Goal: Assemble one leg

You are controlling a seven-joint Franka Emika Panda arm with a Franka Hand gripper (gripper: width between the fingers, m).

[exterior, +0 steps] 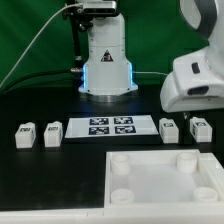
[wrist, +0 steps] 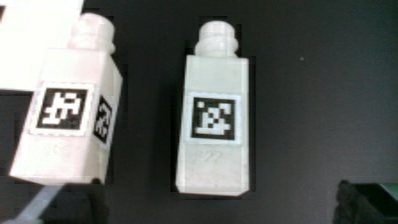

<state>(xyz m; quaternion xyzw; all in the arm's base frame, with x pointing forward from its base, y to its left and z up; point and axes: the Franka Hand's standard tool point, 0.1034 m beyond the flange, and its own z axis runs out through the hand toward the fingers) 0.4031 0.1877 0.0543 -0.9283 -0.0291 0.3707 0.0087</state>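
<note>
**Clerk:** Nearest item first?

**Arm:** Panel (exterior: 165, 180): large, white, square, with round sockets at its corners. It lies flat on the black surface (exterior: 40, 185), at the front of the exterior view.

**Clerk:** Legs?

**Arm:** Four, all stubby, white and tagged, lying in a row behind the panel. At the exterior view's left are the far-left leg (exterior: 24, 136) and the inner-left leg (exterior: 52, 133). At its right are the inner-right leg (exterior: 169, 128) and the far-right leg (exterior: 199, 128). The marker board (exterior: 110, 127) lies between the two pairs.

**Clerk:** Arm pose?

**Arm:** My base (exterior: 105, 60) stands behind the marker board. A bulky white link (exterior: 195, 80) comes in from the exterior view's upper right, over the right-hand pair. The wrist camera looks straight down on two legs.

**Clerk:** Those two?

**Arm:** The centred leg (wrist: 217, 115) and the tilted leg (wrist: 71, 105) lie side by side, tags up and knobbed ends the same way. A dark strip of surface parts them. I cannot say for certain which of the row they are.

**Clerk:** Gripper?

**Arm:** My gripper (wrist: 217, 203) is spread wide. Its dark fingers (wrist: 374, 200) show only at the picture's edges. It holds nothing, and every leg is loose on the surface.
</note>
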